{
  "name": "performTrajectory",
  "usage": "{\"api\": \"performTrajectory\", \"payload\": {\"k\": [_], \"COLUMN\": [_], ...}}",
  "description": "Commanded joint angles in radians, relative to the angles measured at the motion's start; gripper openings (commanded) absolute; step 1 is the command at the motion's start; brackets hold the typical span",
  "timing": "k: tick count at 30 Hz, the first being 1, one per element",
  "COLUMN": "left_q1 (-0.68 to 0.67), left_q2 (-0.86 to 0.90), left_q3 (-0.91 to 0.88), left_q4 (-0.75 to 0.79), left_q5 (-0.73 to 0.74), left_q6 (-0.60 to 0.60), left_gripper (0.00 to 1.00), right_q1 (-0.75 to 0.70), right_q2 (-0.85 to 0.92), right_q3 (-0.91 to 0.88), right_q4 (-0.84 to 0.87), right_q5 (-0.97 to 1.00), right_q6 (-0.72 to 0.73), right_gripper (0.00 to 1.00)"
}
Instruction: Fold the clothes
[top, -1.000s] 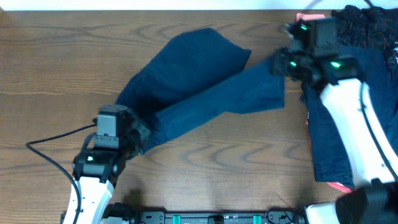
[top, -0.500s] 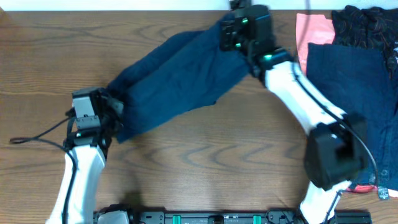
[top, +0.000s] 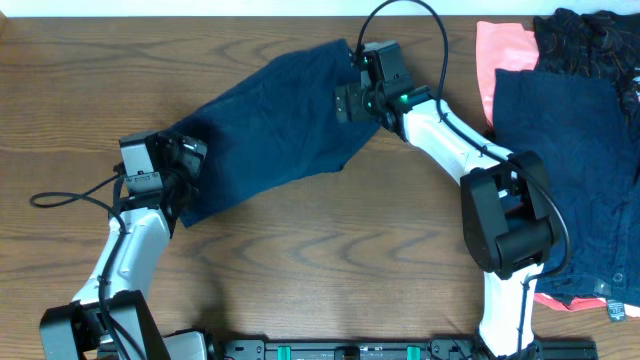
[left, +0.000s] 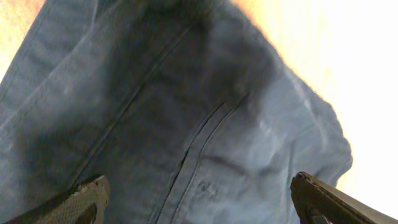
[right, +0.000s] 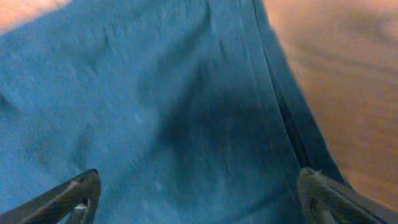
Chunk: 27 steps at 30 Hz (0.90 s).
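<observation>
A dark navy garment (top: 270, 120) lies folded over on itself in a diagonal band across the wooden table (top: 330, 250). My left gripper (top: 188, 160) hovers over its lower left end, jaws wide apart; in the left wrist view the gripper (left: 199, 200) shows only seamed navy cloth (left: 205, 112) between its fingertips. My right gripper (top: 350, 100) stands at the upper right end of the garment, open as well. Blue cloth (right: 155, 112) fills the right wrist view, and the gripper (right: 202, 196) there holds nothing.
More clothes lie piled at the right edge: a salmon-pink piece (top: 500, 50), a black patterned one (top: 590, 35) and a large navy one (top: 570, 170). A black cable (top: 70, 195) loops on the table left of the left arm.
The right gripper carried the garment's free end down and leftward, laying it over the rest. Both grippers, shut on the cloth a second ago, have opened and released it.
</observation>
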Motion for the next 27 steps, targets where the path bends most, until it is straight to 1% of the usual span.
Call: {"api": "performTrajectory", "payload": {"k": [1, 2, 4, 5, 8, 9, 11, 13, 16, 18, 20, 21, 23, 25, 27], "left_q1": [0.005, 0.005, 0.004, 0.004, 0.004, 0.004, 0.004, 0.004, 0.005, 0.005, 0.004, 0.004, 0.004, 0.004, 0.004], "left_q2": [-0.003, -0.003, -0.003, -0.003, -0.003, -0.003, -0.003, -0.004, -0.016, -0.045, -0.088, -0.109, -0.150, -0.164, -0.154], "left_q3": [0.011, 0.011, 0.011, 0.011, 0.011, 0.011, 0.011, 0.011, 0.011, 0.011, 0.011, 0.014, 0.018, 0.019, 0.023], "left_q4": [-0.064, -0.094, -0.137, -0.154, -0.214, -0.228, -0.245, -0.274, -0.322, -0.345, -0.350, -0.349, -0.320, -0.284, -0.249], "left_q5": [0.019, 0.018, 0.019, 0.019, 0.019, 0.019, 0.019, 0.019, 0.020, 0.020, 0.019, 0.019, 0.019, 0.019, 0.019], "left_q6": [0.041, 0.042, 0.066, 0.079, 0.101, 0.124, 0.173, 0.222, 0.307, 0.354, 0.401, 0.423, 0.502, 0.560, 0.590], "left_gripper": [0.94, 0.95, 0.96, 0.98, 1.00, 0.98, 0.98, 0.98, 0.98, 0.98, 0.98, 0.98, 0.98, 0.98, 0.98], "right_q1": [-0.002, -0.004, -0.009, -0.010, -0.016, -0.020, -0.029, -0.038, -0.057, -0.075, -0.096, -0.107, -0.133, -0.150, -0.165], "right_q2": [0.019, 0.036, 0.067, 0.079, 0.111, 0.113, 0.116, 0.116, 0.116, 0.116, 0.116, 0.116, 0.111, 0.096, 0.068], "right_q3": [0.013, 0.013, 0.012, 0.012, 0.012, 0.012, 0.012, 0.012, 0.012, 0.012, 0.012, 0.012, 0.012, 0.012, 0.012], "right_q4": [-0.048, -0.074, -0.103, -0.113, -0.150, -0.169, -0.206, -0.260, -0.399, -0.540, -0.668, -0.712, -0.767, -0.784, -0.787], "right_q5": [0.011, 0.018, 0.018, 0.018, 0.020, 0.027, 0.044, 0.065, 0.099, 0.136, 0.182, 0.197, 0.200, 0.197, 0.197], "right_q6": [-0.082, -0.082, -0.082, -0.081, -0.082, -0.082, -0.082, -0.082, -0.081, -0.049, 0.013, 0.035, 0.043, 0.043, 0.043], "right_gripper": [0.86, 0.81, 0.80, 0.82, 0.96, 0.98, 0.94, 0.88, 0.73, 0.57, 0.47, 0.44, 0.36, 0.36, 0.36]}}
